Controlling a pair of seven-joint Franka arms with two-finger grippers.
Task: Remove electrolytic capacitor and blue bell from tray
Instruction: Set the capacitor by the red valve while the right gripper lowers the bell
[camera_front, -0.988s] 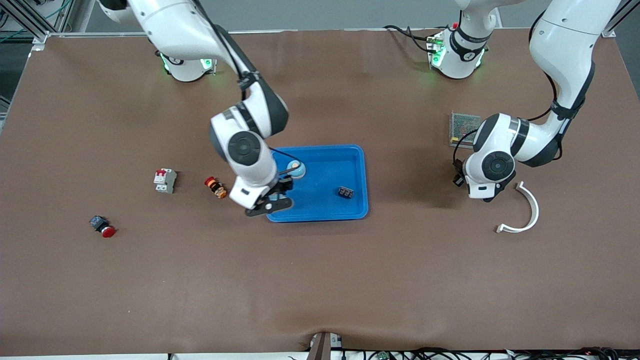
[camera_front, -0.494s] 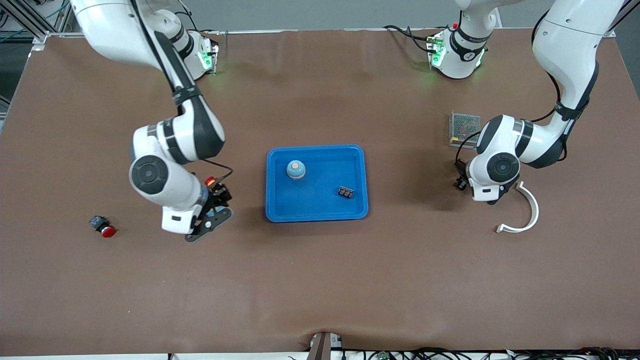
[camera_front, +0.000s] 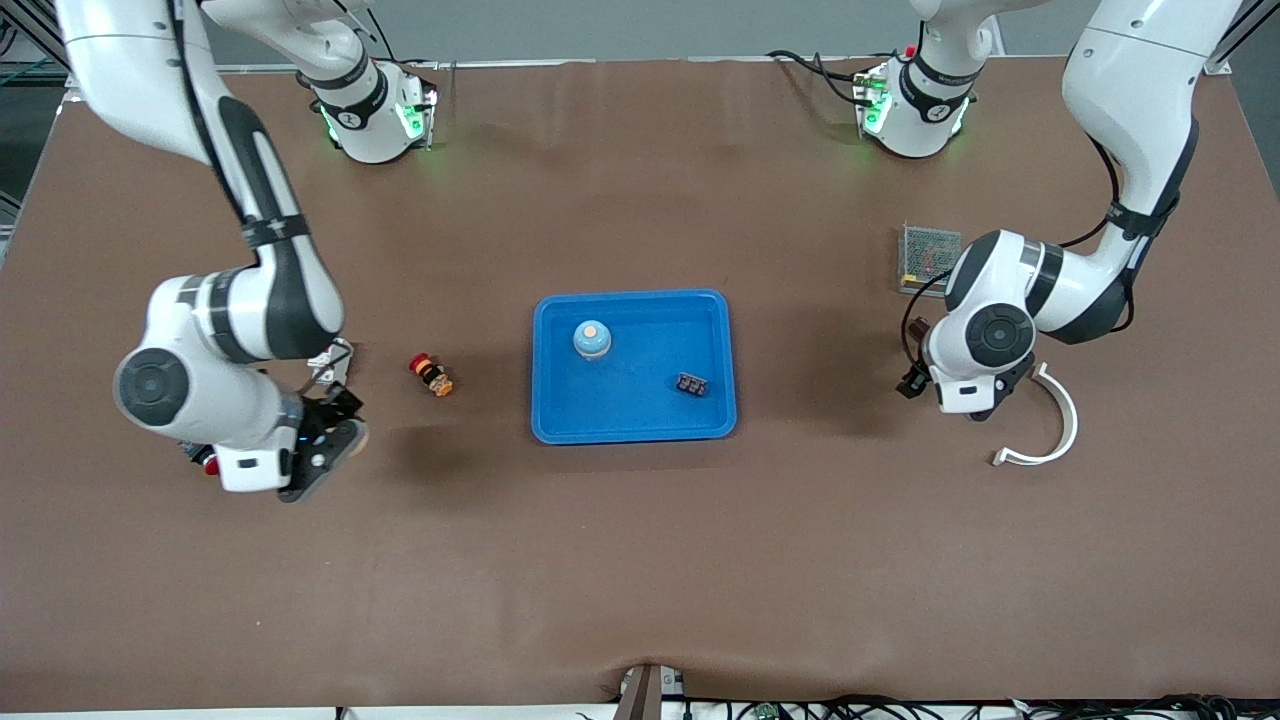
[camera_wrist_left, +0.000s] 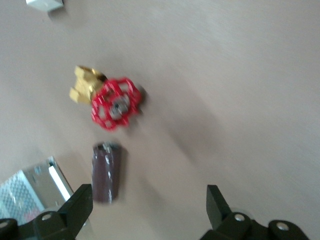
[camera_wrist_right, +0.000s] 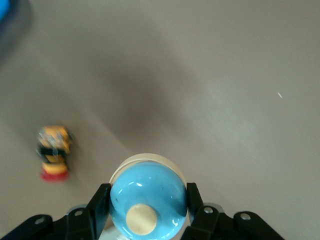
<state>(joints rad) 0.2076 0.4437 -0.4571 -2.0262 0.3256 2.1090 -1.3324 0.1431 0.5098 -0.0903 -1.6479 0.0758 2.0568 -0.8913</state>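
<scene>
The right gripper (camera_wrist_right: 147, 194) is seen clamped on a blue bell (camera_wrist_right: 148, 200), its two fingers pressed against the bell's sides. The bell is held up over bare table (camera_front: 640, 580), at about eight o'clock from the blue tray (camera_front: 722, 425) in the front view. An orange-and-red button (camera_front: 432, 375) is seen lying on the table at nine o'clock from the tray, between it and this gripper. A white breaker (camera_front: 338, 358) is partly covered by the right arm.

A second bell (camera_front: 591, 340), also blue with a pale knob, is found standing in the tray toward its eleven o'clock corner. A small black part (camera_front: 691, 384) is seen in the tray toward four o'clock.

The left gripper (camera_wrist_left: 149, 196) is held over the table at three o'clock from the tray, with its fingers wide apart and nothing between them. The capacitor (camera_wrist_left: 105, 172), a dark cylinder, is seen lying on the table just beside one finger; contact cannot be judged. A red-handled brass valve (camera_wrist_left: 114, 102) lies near the capacitor, apart from it. A mesh box (camera_front: 925, 255) is set at twelve o'clock from the left wrist, and a white curved piece (camera_front: 1058, 432) at four o'clock.
</scene>
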